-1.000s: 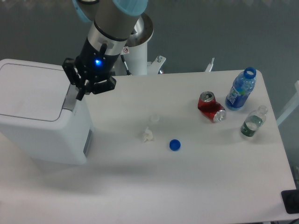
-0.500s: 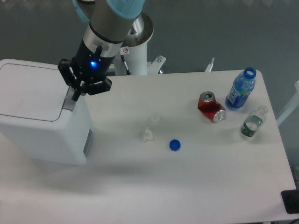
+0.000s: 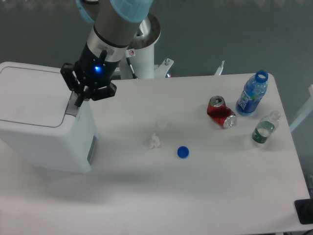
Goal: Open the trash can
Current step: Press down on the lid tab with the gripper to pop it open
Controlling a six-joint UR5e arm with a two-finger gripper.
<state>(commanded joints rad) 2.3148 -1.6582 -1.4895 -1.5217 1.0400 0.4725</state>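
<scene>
Camera view from above: nearest was a blue cap (image 3: 183, 152) on the white table (image 3: 205, 196), with a crumpled white scrap (image 3: 154, 142) just left of it. Further back on the right sat a crushed red soda can (image 3: 221, 112) and two bottles. The trash can (image 3: 41, 122) filled the left side, lid down. The gripper (image 3: 78, 100) was at its grey button strip, upper left; couldn't tell if the jaws were together or apart.

White trash can (image 3: 36, 117), grey strip (image 3: 72, 106) — red soda can (image 3: 220, 112), blue cap (image 3: 183, 152), black gripper (image 3: 80, 98).
</scene>
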